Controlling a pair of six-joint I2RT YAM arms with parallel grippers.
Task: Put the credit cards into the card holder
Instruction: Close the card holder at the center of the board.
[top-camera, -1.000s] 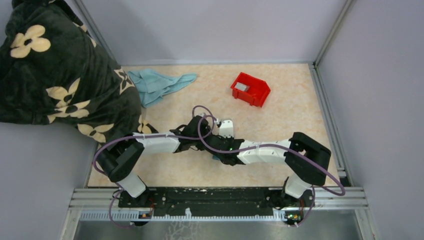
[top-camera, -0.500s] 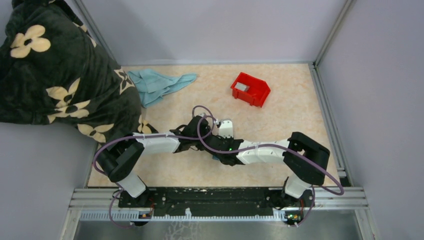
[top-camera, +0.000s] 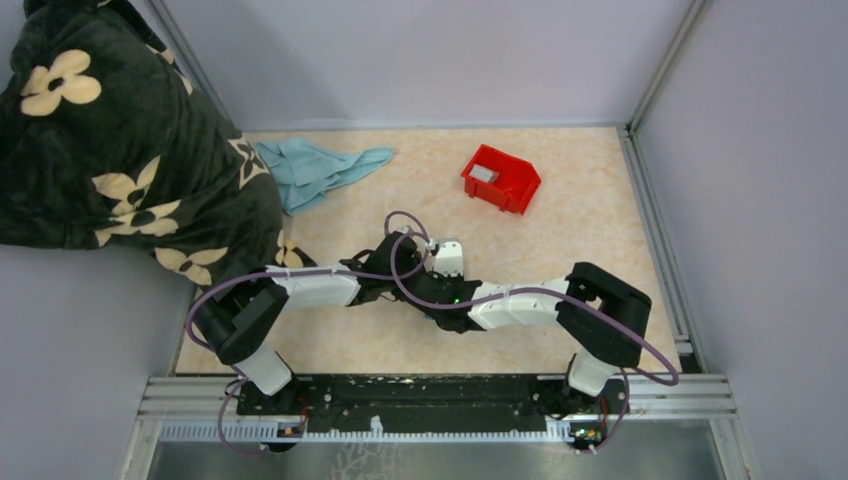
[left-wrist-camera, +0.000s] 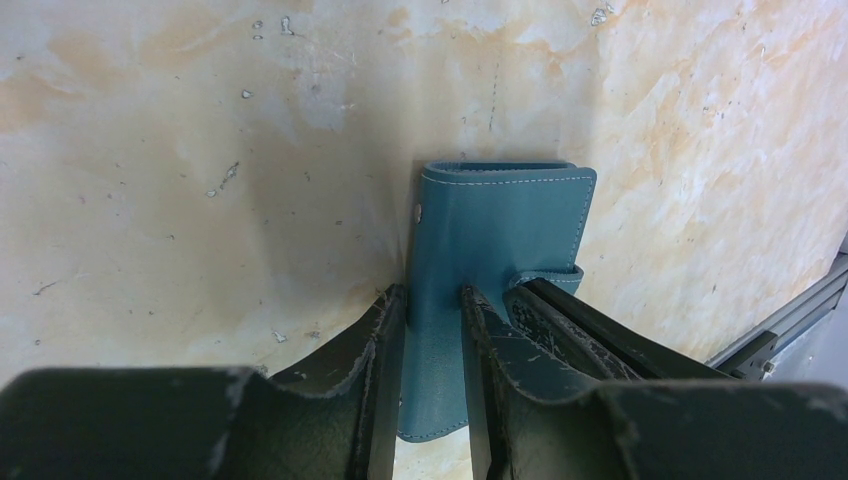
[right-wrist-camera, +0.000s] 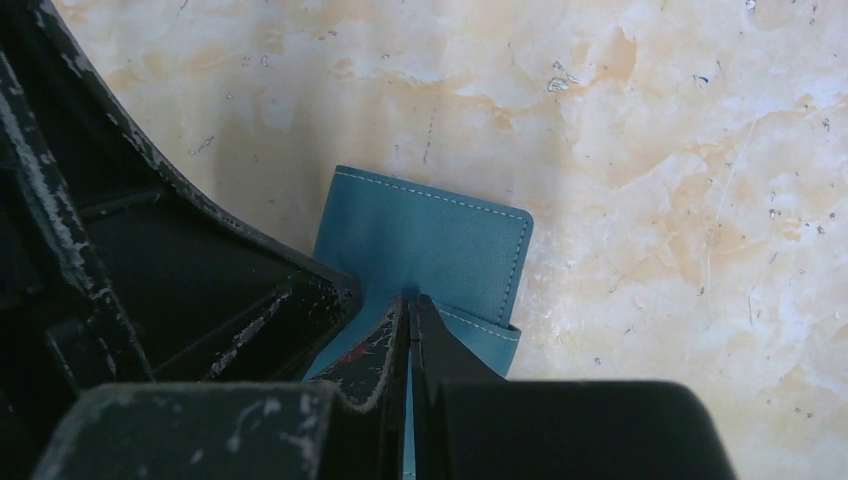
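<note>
The card holder (left-wrist-camera: 500, 220) is a teal wallet with a small snap button (left-wrist-camera: 417, 210), held over the table's middle. My left gripper (left-wrist-camera: 433, 295) is shut on its lower part, one finger on each face. My right gripper (right-wrist-camera: 410, 300) is shut on a thin teal layer at the edge of the wallet (right-wrist-camera: 430, 240). In the top view both grippers, left (top-camera: 412, 283) and right (top-camera: 440, 305), meet there and hide the wallet. A grey credit card (top-camera: 484, 174) lies in the red bin (top-camera: 515, 190).
A light blue cloth (top-camera: 320, 170) lies at the back left. A dark flowered blanket (top-camera: 110, 140) hangs over the table's left side. Metal frame rails (top-camera: 650, 210) border the table on the right.
My right arm has shifted a little to the left, its elbow moving inward. Both grippers stay closed on the wallet in the same spot.
</note>
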